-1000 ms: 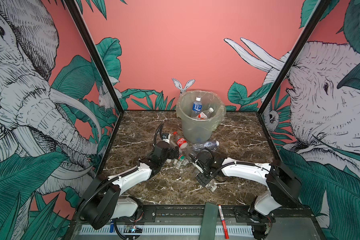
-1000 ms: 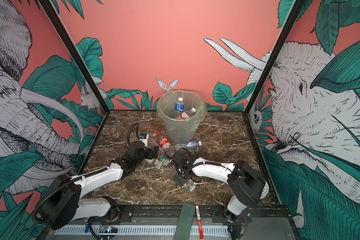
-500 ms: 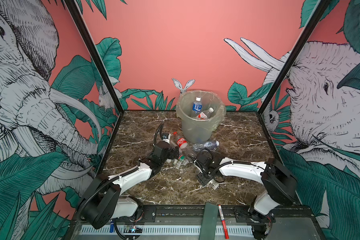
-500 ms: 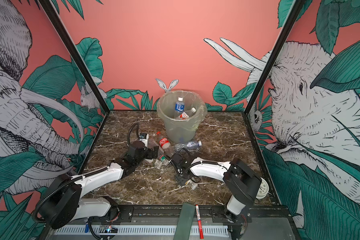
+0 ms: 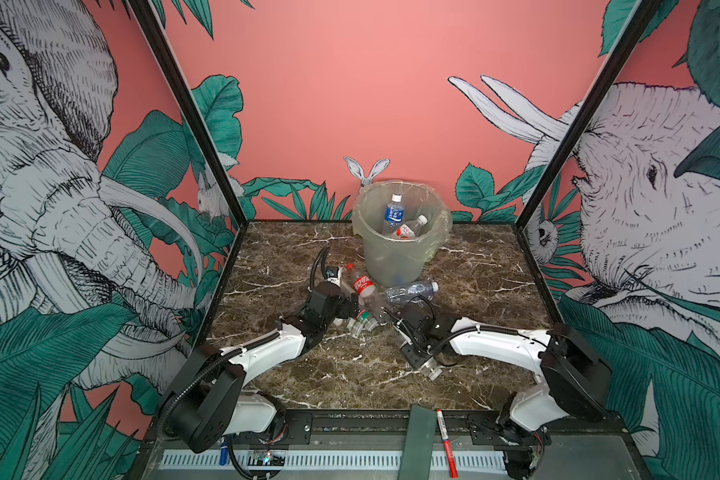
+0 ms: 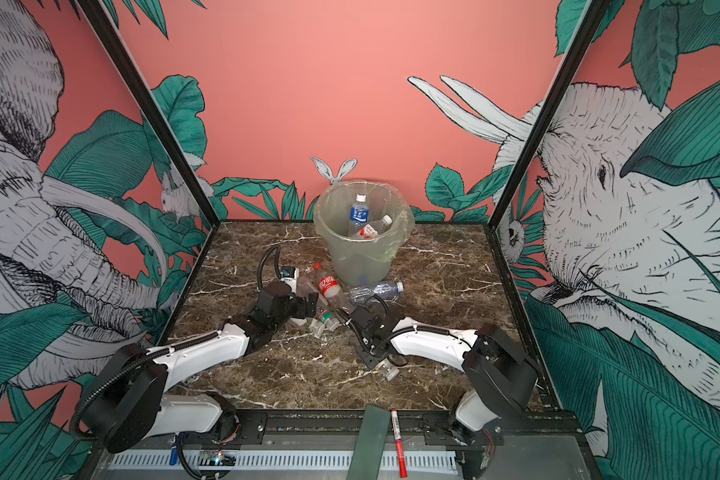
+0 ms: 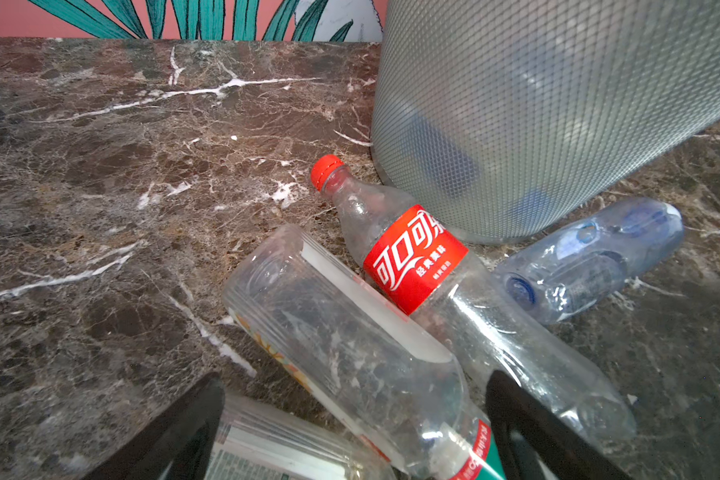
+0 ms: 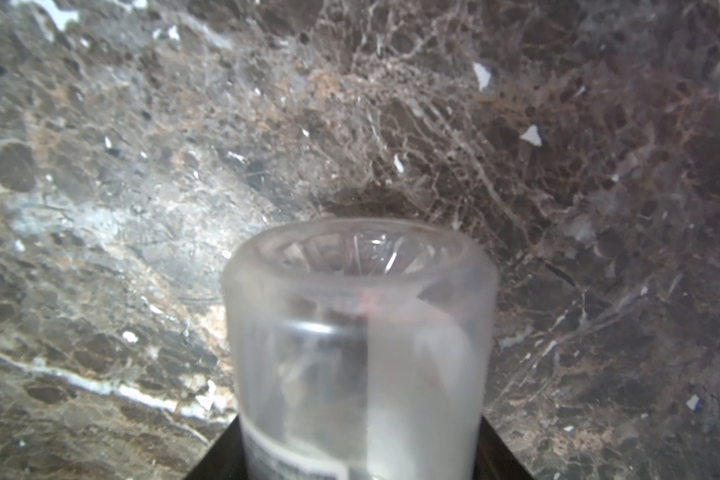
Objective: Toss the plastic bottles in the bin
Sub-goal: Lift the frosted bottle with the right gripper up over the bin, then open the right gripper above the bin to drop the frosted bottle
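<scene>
1. Only the right arm has shifted since a second ago, its jaws drawing in; the left has stayed put.
2. Left tool (image 7: 354,380) gapes wide, straddling one of the bottles (image 5: 364,286) heaped on the tabletop (image 5: 474,270) just before the bin (image 5: 395,257).
3. Bin, at the back, already shows two bottles.
4. Right tool (image 5: 422,362) pinches a clear bottle (image 8: 360,353), base outward, nearer the front.
5. Risk: thin slick walls may buckle and squirt free on lifting; closing left jaws could roll neighbours away.

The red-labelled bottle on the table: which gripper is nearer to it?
Left. The left gripper sits open right beside the red-labelled bottle; the right gripper is farther, toward the table's front, gripping a clear bottle.
</scene>
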